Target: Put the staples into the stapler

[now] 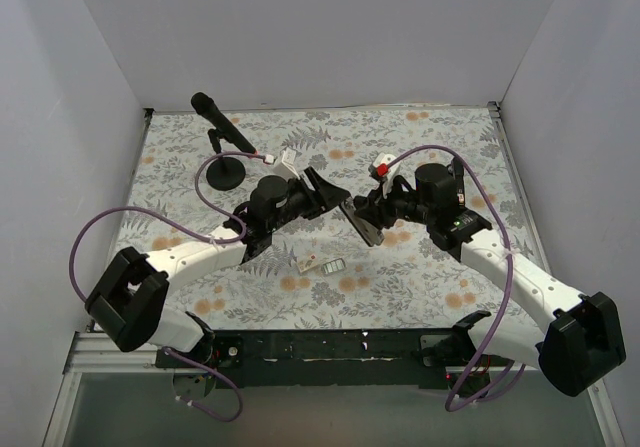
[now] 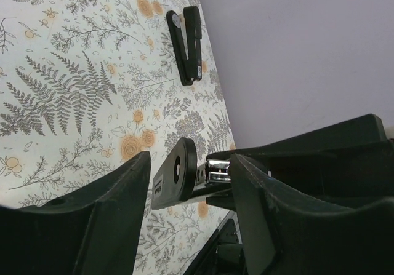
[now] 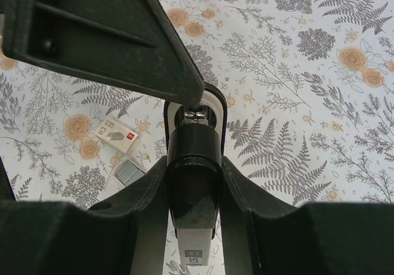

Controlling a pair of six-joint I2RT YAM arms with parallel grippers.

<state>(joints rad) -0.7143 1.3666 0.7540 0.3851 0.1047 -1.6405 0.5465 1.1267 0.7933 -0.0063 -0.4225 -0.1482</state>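
1. Your right gripper [image 3: 194, 164] is pressed onto the stapler [image 3: 192, 192] and holds its black body off the mat [image 3: 308, 103].
2. Your left gripper [image 2: 191, 164] straddles the stapler's other end, one finger on each side. The fingers do not pinch it yet but only flank it.
3. Below the stapler, the staple box [image 3: 117, 136] and staple block [image 3: 128, 172] lie side by side on the mat, apart from both grippers. Loading looks not yet begun.
4. Risk: if the left gripper closes off-centre, or pulls before it has the top arm alone, the stapler may twist or slip in the right grip.
5. Risk: the two grippers' fingers sit very close, so a hasty move could knock them together.
6. Risk: a dropped stapler would likely land by the box and block and scatter them.
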